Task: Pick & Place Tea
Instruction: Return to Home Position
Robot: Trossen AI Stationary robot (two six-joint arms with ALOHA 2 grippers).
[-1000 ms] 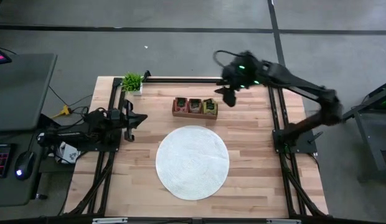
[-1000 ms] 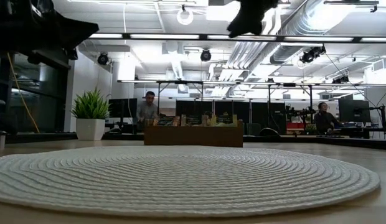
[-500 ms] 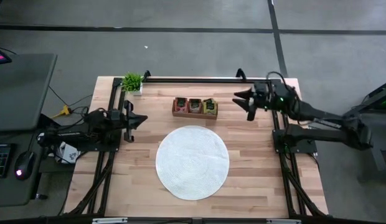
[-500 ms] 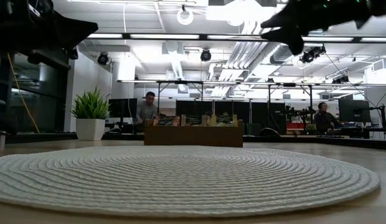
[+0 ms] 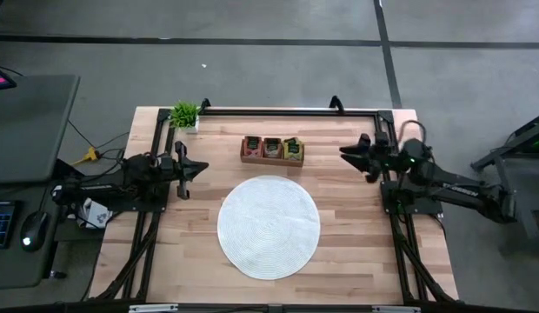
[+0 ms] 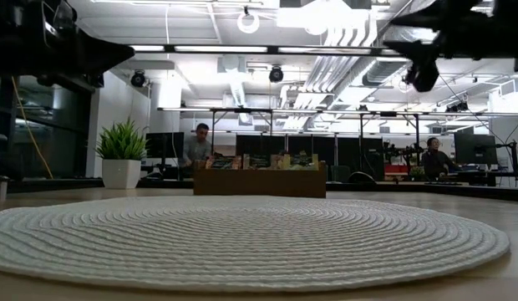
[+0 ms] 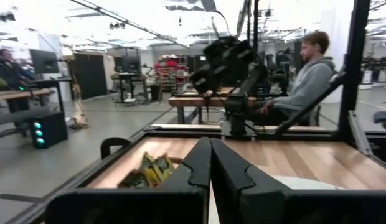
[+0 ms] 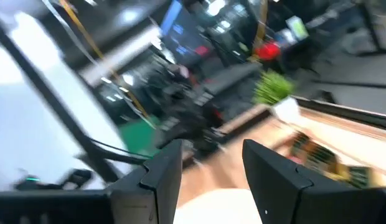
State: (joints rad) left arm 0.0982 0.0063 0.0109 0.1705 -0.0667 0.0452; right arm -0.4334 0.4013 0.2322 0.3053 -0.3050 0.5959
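Observation:
The tea packets (image 5: 272, 146) stand in green, yellow and dark wrappers inside the brown wooden tray (image 5: 243, 157) at the table's far middle; the low view shows their tops (image 6: 259, 160) above the tray wall (image 6: 259, 182). My right gripper (image 5: 350, 154) hovers level near the table's right edge, well to the right of the tray. It is open with nothing between its fingers (image 8: 211, 158). My left gripper (image 5: 193, 167) waits at the left edge, shut and holding nothing (image 7: 210, 158).
A round white woven mat (image 5: 269, 226) lies on the table nearer than the tray. A small potted plant (image 5: 185, 114) stands at the far left corner. Black frame rails (image 5: 278, 109) run along the far and side edges. People sit in the room beyond (image 7: 305, 74).
My right gripper has pulled back from above the tray's right end toward the table's right edge and come down, tipping from pointing downward to about level and rolling as it went. The tea packets and the tray have kept still.

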